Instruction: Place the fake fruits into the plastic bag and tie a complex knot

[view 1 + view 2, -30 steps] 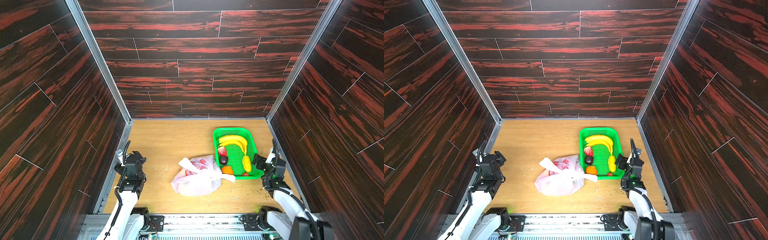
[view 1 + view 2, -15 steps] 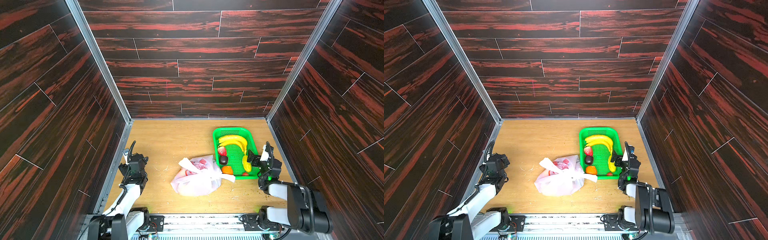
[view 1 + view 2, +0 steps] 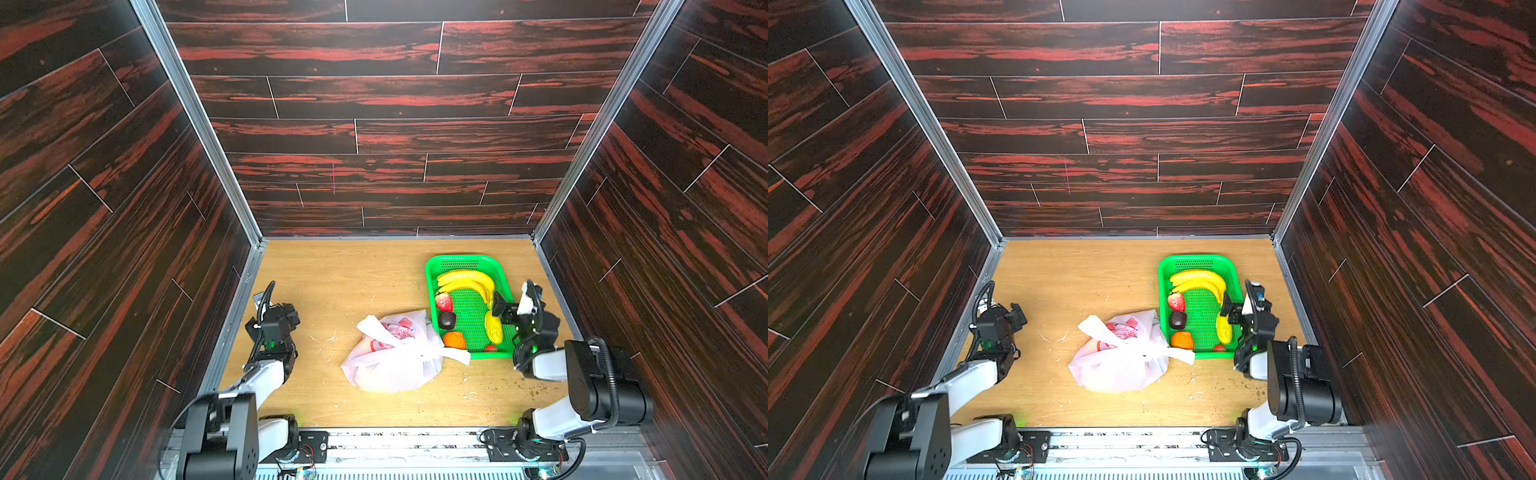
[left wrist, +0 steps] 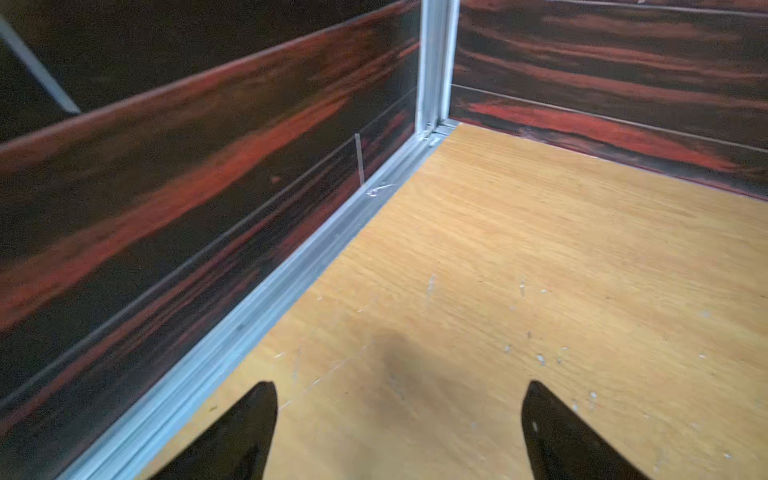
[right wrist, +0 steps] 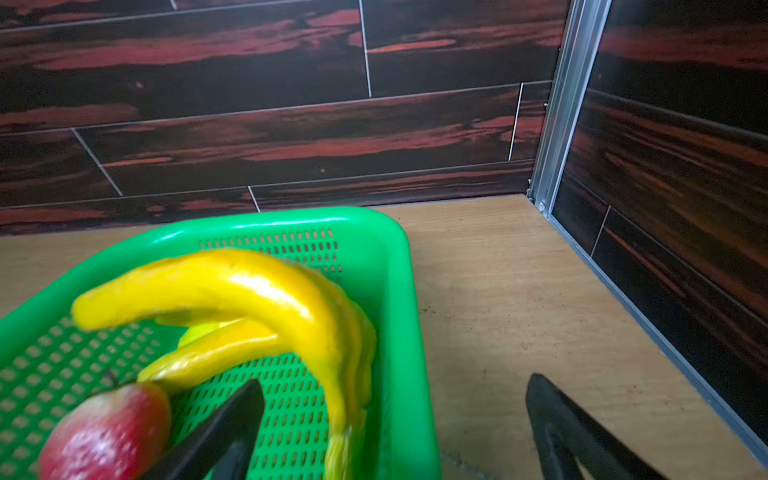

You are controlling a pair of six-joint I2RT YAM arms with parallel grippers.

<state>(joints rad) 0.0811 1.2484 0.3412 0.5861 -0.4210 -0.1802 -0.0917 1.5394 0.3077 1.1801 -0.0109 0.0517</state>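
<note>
A thin whitish-pink plastic bag (image 3: 390,365) is seen bulging in the middle of the light wooden surface (image 3: 332,270). Its handle strips are bunched into a knot (image 3: 424,352). Just beside it, a glossy yellow banana bunch (image 3: 465,280) and a toy orange (image 3: 454,340) lie in a green mesh basket (image 3: 461,259). The left hand (image 4: 399,386) and right hand (image 5: 395,382) are shown released and empty. Tying seems done, so bagging the remaining fruits would call for reopening the bag.
</note>
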